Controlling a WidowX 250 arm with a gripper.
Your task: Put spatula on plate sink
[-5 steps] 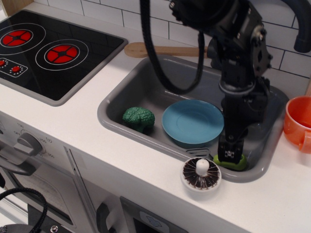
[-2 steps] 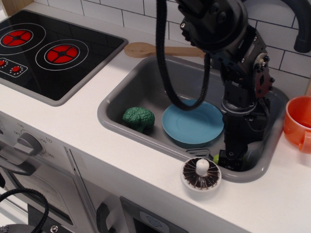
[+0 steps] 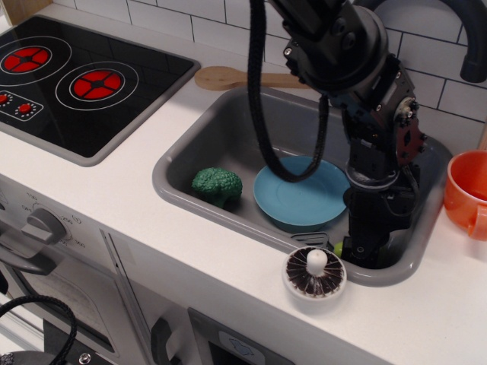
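The blue plate (image 3: 300,194) lies flat in the grey sink (image 3: 221,137), right of the middle. The spatula lies at the sink's front right corner: only a sliver of its lime-green handle (image 3: 337,248) and part of its grey slotted blade (image 3: 316,239) show. My gripper (image 3: 362,255) is lowered straight down onto the handle, just right of the plate, and hides most of it. The fingers are down in the corner, and their gap does not show.
A green broccoli toy (image 3: 217,185) sits in the sink left of the plate. A wooden spoon (image 3: 228,77) lies behind the sink. An orange cup (image 3: 468,190) stands at the right, a toy mushroom, stem up, on the front rim, the stove (image 3: 68,80) at the left.
My gripper has sunk lower onto the spatula's handle, which showed more a second ago and is now almost hidden. The arm has leaned a little to the right. The plate has not moved.
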